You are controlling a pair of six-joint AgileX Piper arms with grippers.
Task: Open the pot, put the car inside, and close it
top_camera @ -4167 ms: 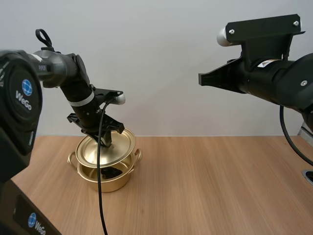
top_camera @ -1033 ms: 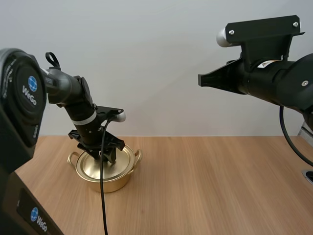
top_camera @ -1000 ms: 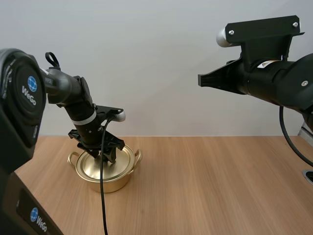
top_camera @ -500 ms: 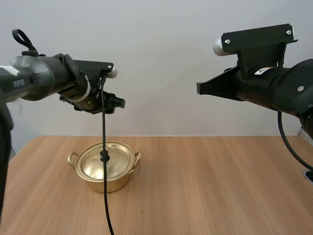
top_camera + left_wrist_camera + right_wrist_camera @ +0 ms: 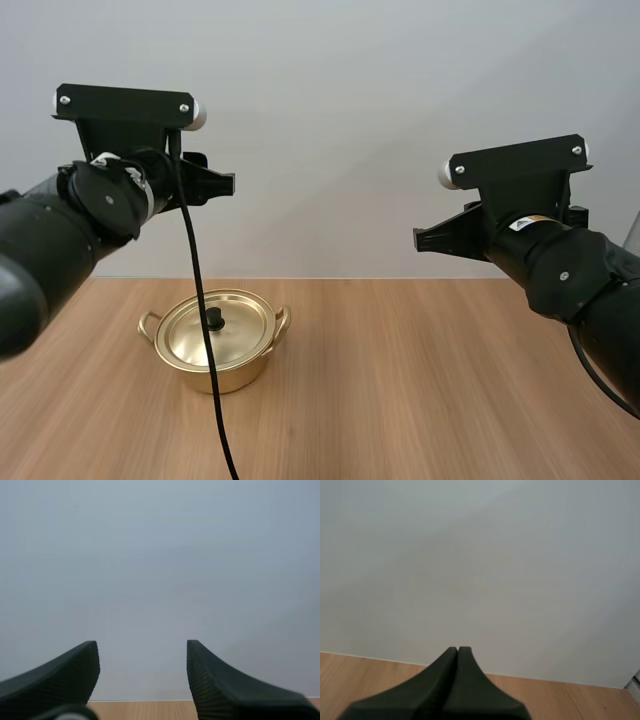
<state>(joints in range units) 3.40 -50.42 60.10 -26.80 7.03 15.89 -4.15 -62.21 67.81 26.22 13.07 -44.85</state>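
The brass-coloured pot (image 5: pixel 212 342) sits on the wooden bench (image 5: pixel 430 385) in the lower left of the high view, with its lid (image 5: pixel 232 325) seated flat on the rim, so whatever is inside is hidden. It looks like thin polished metal, shallow and round, with a small black knob (image 5: pixel 213 318) at the lid's centre and two loop handles (image 5: pixel 148 323) at the sides. I judge it light and stiff, with a smooth skin that would slip under a pinch. The knob is the sound place to grip the lid, taken squarely from above, since a nudge to the rim could slide the whole pot. The left claw (image 5: pixel 142 647) stands wide and holds nothing, raised in the upper left well above the pot. The right claw (image 5: pixel 458 651) is pressed together, empty, held high and well apart at the right.
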